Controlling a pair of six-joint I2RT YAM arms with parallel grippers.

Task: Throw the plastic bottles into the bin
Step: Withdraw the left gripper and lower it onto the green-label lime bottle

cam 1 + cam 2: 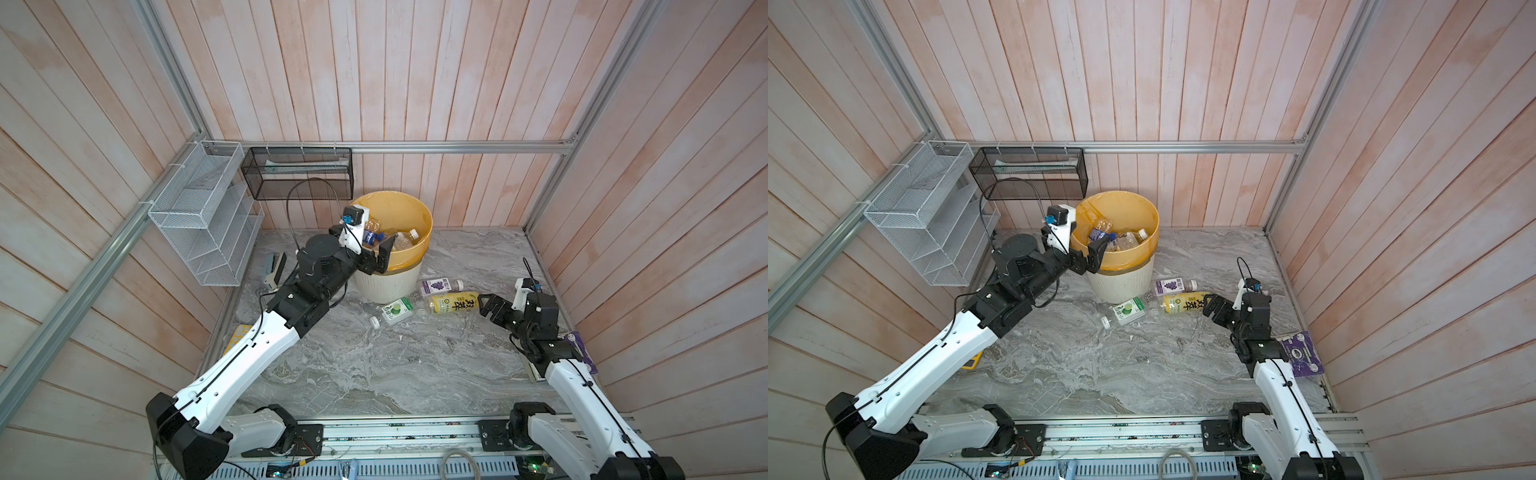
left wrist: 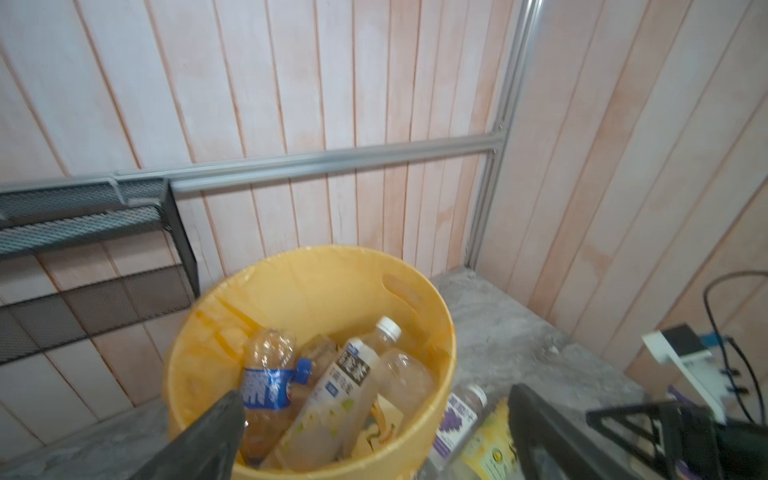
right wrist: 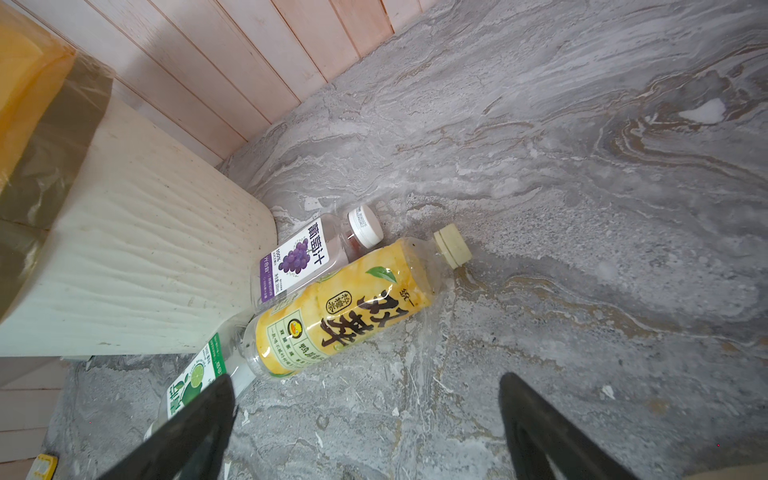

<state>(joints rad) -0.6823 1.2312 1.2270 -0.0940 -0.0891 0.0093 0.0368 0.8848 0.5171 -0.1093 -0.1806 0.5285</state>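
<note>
The bin (image 1: 390, 286) is a cream ribbed bucket with a yellow bag over its rim (image 2: 316, 266), standing at the back wall. Several plastic bottles lie inside it, among them a blue-labelled one (image 2: 266, 386) and a white-labelled one (image 2: 332, 399). My left gripper (image 1: 376, 254) hangs open and empty over the bin's near rim. On the floor to the right of the bin lie a purple grape bottle (image 3: 299, 253) and a yellow-labelled bottle (image 3: 345, 307), and in front of it a green-labelled bottle (image 1: 397, 309). My right gripper (image 3: 365, 380) is open and low, just short of the yellow bottle's cap end.
A white wire rack (image 1: 203, 220) and a black mesh basket (image 1: 297, 172) hang on the back left walls. A stapler (image 1: 274, 270) and a yellow calculator (image 1: 237, 334) lie by the left wall. A purple card (image 1: 1302, 355) lies at the right wall.
</note>
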